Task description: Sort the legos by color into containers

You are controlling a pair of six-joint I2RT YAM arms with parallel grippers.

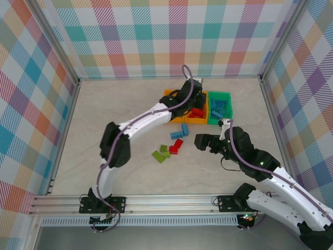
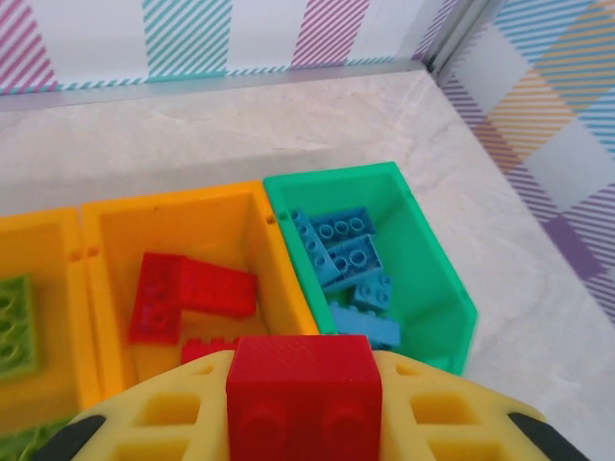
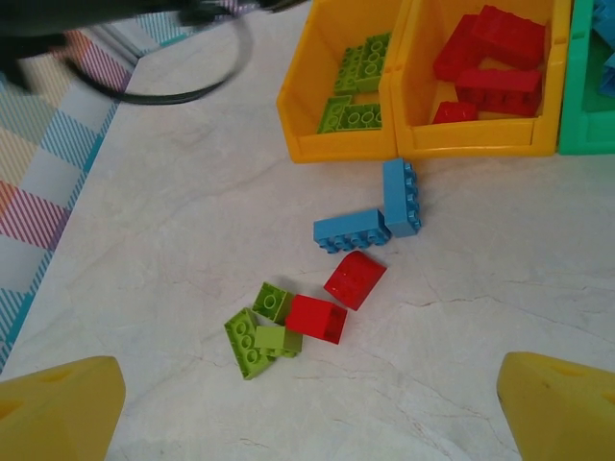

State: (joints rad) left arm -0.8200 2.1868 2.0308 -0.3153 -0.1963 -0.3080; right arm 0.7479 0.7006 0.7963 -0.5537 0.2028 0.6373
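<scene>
- My right tool point(image 3: 307, 413) hangs nearest me, jaws spread wide with nothing between them, over bare tabletop point(image 3: 163, 211).
- Just beyond it lie the loose legos. A few lime green ones point(image 3: 258, 333) touch a red one point(image 3: 317, 318), and a second red point(image 3: 356, 279) sits close by. Past those, two light blue bricks point(image 3: 351, 230) meet at a corner, just short of the containers.
- In the row of containers, the left orange bin point(image 3: 332, 144) holds green bricks, the middle orange bin point(image 3: 480, 144) holds red ones, and the green bin point(image 2: 332, 175) holds blue ones.
- My left tool point(image 2: 303, 418) is clamped on a red brick point(image 2: 303, 370), held above that row.
</scene>
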